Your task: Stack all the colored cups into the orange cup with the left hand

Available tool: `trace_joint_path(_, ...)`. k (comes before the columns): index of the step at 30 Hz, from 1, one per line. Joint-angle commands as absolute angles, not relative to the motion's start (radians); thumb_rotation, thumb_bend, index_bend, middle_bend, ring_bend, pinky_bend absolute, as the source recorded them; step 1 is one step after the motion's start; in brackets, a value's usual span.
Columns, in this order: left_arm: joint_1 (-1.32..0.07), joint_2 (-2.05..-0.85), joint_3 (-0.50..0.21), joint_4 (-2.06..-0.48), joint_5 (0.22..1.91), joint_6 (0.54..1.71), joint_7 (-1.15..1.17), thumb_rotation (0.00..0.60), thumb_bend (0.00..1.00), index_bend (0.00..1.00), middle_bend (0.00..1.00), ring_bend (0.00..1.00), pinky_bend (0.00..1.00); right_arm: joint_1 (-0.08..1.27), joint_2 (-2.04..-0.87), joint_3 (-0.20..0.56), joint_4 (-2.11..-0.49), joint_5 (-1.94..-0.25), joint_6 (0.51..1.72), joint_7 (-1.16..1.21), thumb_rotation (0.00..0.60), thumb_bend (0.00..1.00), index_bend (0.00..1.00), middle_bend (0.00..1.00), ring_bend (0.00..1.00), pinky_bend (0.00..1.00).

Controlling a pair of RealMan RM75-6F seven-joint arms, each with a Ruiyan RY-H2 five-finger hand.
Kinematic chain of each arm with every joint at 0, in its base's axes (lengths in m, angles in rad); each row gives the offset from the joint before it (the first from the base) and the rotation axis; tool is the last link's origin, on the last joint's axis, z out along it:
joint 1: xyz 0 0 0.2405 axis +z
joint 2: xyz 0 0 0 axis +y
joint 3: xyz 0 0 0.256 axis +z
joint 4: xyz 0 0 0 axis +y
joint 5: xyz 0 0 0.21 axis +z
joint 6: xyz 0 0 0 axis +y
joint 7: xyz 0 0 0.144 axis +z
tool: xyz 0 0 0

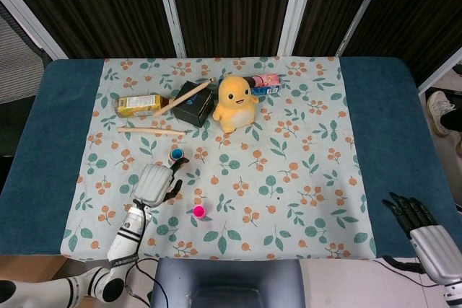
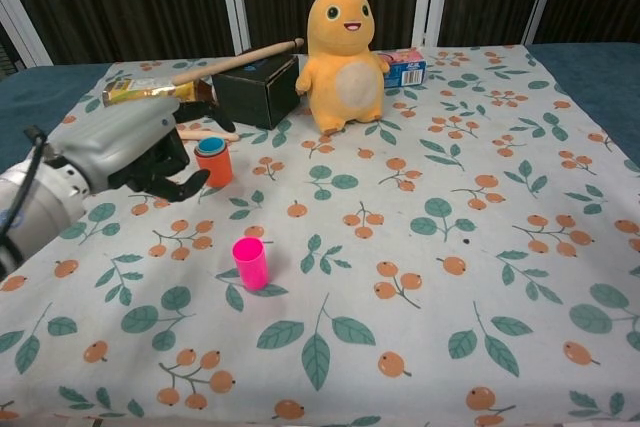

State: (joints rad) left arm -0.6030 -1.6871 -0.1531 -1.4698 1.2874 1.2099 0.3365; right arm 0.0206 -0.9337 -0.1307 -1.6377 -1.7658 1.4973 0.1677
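The orange cup [image 2: 214, 166] stands upright on the floral cloth with a blue cup nested in it; from above the blue rim shows [image 1: 176, 154]. A pink cup [image 2: 250, 263] [image 1: 198, 211] stands upright nearer the front edge. My left hand [image 2: 135, 147] [image 1: 155, 182] hovers just left of and in front of the orange cup, apart from it, fingers curled loosely and holding nothing. My right hand [image 1: 420, 223] hovers over the table's front right corner with fingers spread, empty.
A yellow plush toy [image 2: 343, 57], a black box [image 2: 255, 90], a wooden stick [image 2: 235, 60], a yellow packet [image 1: 138, 104] and a small colourful box [image 2: 405, 69] lie along the back of the cloth [image 2: 450, 207].
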Motion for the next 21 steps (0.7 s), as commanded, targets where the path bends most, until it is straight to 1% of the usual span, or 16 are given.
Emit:
trace_joint_path(1, -0.528, -1.499, -0.024, -1.727, 1.323, 1.169, 0.281, 0.6, 0.43, 0.2, 1.0, 1.0, 1.0, 0.021, -0.932, -0.137, -1.637, -1.779, 1.499, 0.171, 0.6, 0.12, 0.0, 0.0, 0.0, 0.0)
trace_joint_path(3, -0.515, -1.467, 0.006, -1.766, 1.321, 1.15, 0.271, 0.6, 0.43, 0.11, 1.0, 1.0, 1.0, 0.023, -0.932, -0.139, -1.636, -1.783, 1.499, 0.174, 0.6, 0.12, 0.0, 0.0, 0.0, 0.0)
trace_joint_path(4, -0.509, -1.457, 0.019, -1.774, 1.324, 1.146, 0.265, 0.6, 0.43, 0.09, 1.0, 1.0, 1.0, 0.023, -0.932, -0.14, -1.636, -1.785, 1.498, 0.174, 0.6, 0.12, 0.0, 0.0, 0.0, 0.0)
trace_joint_path(7, -0.492, -1.447, 0.052, -1.773, 1.329, 1.131, 0.245, 0.6, 0.42, 0.05, 1.0, 1.0, 1.0, 0.025, -0.93, -0.147, -1.635, -1.797, 1.497, 0.176, 0.6, 0.12, 0.0, 0.0, 0.0, 0.0)
trace_joint_path(10, -0.482, -1.46, 0.062, -1.757, 1.326, 1.116, 0.221, 0.6, 0.41, 0.04, 1.0, 1.0, 1.0, 0.023, -0.926, -0.151, -1.634, -1.807, 1.505, 0.185, 0.6, 0.12, 0.0, 0.0, 0.0, 0.0)
trace_joint_path(15, -0.477, -1.521, 0.05, -1.722, 1.33, 1.108, 0.213, 0.6, 0.4, 0.03, 1.0, 1.0, 1.0, 0.019, -0.921, -0.153, -1.627, -1.813, 1.523, 0.204, 0.6, 0.12, 0.0, 0.0, 0.0, 0.0)
trace_joint_path(21, -0.476, -1.611, 0.021, -1.683, 1.323, 1.111, 0.22, 0.6, 0.39, 0.09, 1.0, 1.0, 1.0, 0.022, -0.918, -0.154, -1.621, -1.816, 1.526, 0.22, 0.6, 0.12, 0.0, 0.0, 0.0, 0.0)
